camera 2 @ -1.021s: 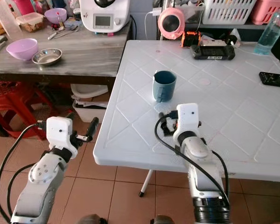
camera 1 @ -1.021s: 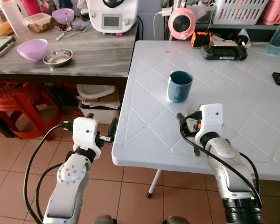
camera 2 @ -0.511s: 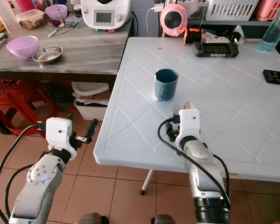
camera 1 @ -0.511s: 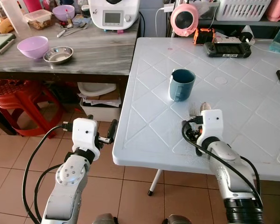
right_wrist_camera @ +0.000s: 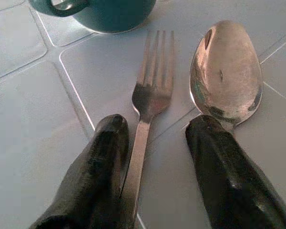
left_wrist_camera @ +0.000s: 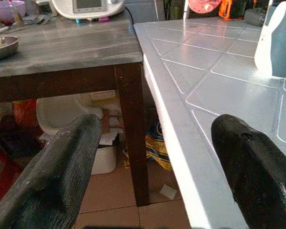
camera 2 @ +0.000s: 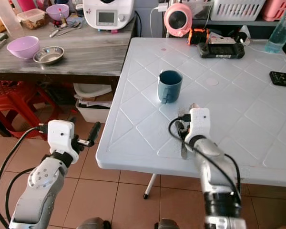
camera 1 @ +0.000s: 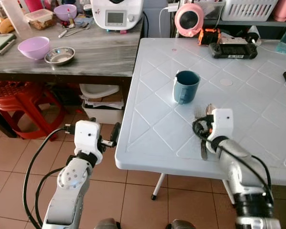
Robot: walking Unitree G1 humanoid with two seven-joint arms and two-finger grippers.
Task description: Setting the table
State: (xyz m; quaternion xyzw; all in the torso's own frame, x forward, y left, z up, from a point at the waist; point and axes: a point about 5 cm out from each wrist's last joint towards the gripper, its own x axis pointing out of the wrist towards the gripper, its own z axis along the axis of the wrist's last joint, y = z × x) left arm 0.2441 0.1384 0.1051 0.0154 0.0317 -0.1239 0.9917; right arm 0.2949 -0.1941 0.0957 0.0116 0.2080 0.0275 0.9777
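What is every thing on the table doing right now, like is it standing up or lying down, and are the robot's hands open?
Mug: upright on the white table, handle toward the robot.
Fork: lying flat, tines toward the mug.
Spoon: lying flat beside the fork, bowl up.
Right gripper: jaws open, just above the table over both handles.
Left gripper: jaws open, holding nothing, off the table's edge.
Purple bowl: upright on the wooden counter.
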